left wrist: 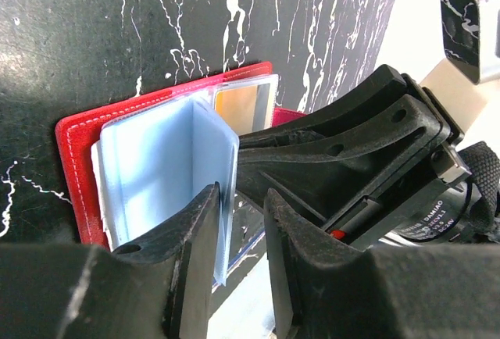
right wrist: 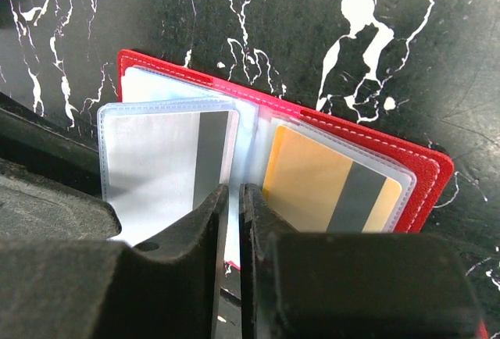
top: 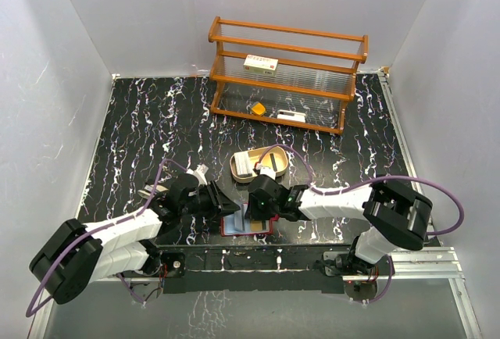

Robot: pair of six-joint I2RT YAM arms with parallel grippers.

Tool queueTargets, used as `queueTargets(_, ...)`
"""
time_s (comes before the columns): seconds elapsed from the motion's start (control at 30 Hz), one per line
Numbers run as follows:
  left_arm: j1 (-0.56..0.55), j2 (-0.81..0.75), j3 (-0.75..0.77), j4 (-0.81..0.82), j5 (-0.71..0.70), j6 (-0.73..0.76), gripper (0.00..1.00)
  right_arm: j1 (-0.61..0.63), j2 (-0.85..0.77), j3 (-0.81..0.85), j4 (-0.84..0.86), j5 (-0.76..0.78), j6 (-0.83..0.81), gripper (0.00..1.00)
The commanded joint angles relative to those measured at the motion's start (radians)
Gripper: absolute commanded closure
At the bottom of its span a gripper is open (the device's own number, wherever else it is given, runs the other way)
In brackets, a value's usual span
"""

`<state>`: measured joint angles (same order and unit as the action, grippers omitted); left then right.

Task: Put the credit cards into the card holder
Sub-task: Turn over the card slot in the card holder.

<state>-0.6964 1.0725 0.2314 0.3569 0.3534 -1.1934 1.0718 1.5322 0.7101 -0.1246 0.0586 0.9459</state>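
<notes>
Since the card holder must stay open, my left gripper is part open around its upright clear leaf. My right gripper sits over its spine, nearly closed; what it pinches, I can't tell.

Faint "DAMIAO" lettering on the right arm's wrist motor; white box's marks unreadable.

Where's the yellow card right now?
In the right wrist view, the yellow card sits inside a clear pocket of the open card holder, just to the image right of the right gripper.
</notes>
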Motion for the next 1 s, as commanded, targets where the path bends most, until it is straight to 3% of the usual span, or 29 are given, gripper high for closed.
queueTargets(0.0, -0.014, 0.014, 0.026, 0.027, 0.021, -0.008, 0.7, 0.006, -0.055, -0.017, 0.034, 0.045, -0.002, 0.88)
queueTargets(0.37, -0.048, 0.061, 0.046, 0.069, 0.025, -0.023, 0.54, 0.006, -0.088, -0.023, 0.036, 0.061, -0.012, 0.82)
queueTargets(0.73, -0.1, 0.094, 0.095, 0.056, -0.003, -0.016, 0.51, 0.007, -0.166, -0.028, -0.041, 0.152, -0.018, 0.83)
queueTargets(0.97, -0.122, 0.122, 0.116, 0.044, -0.02, -0.002, 0.56, 0.007, -0.23, -0.045, -0.07, 0.193, -0.024, 0.83)
